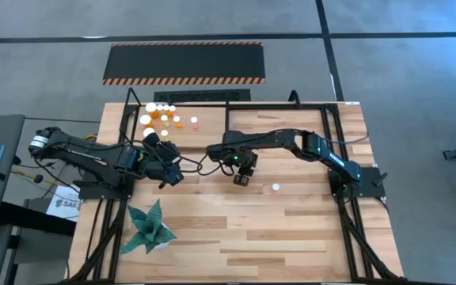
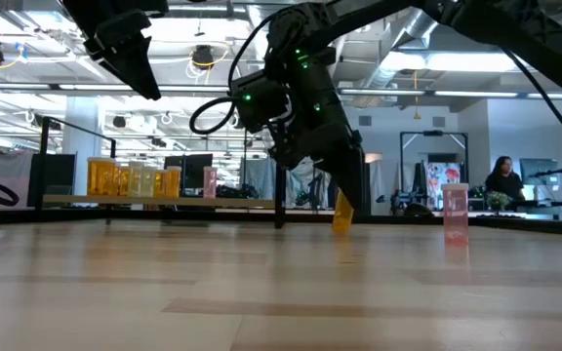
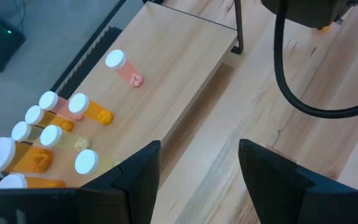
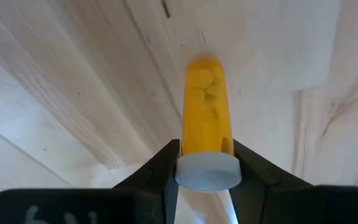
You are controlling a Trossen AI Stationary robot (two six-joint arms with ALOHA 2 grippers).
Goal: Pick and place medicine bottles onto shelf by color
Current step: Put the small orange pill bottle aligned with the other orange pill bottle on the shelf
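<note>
A slim orange medicine bottle (image 4: 207, 115) with a white cap, tilted over the desk (image 4: 73, 74), pinched by the right claw (image 4: 206, 163)

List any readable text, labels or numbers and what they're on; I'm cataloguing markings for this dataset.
"SA..." on the white sheet beside the table's left edge; the rest is cut off.
Poster in the room behind: too blurred to read.
Medicine bottles: no readable labels.

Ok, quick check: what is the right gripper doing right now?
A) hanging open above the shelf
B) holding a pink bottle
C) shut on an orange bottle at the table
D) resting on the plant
C: the right gripper pinches the orange bottle just under its white cap, bottle bottom at the table.
</note>
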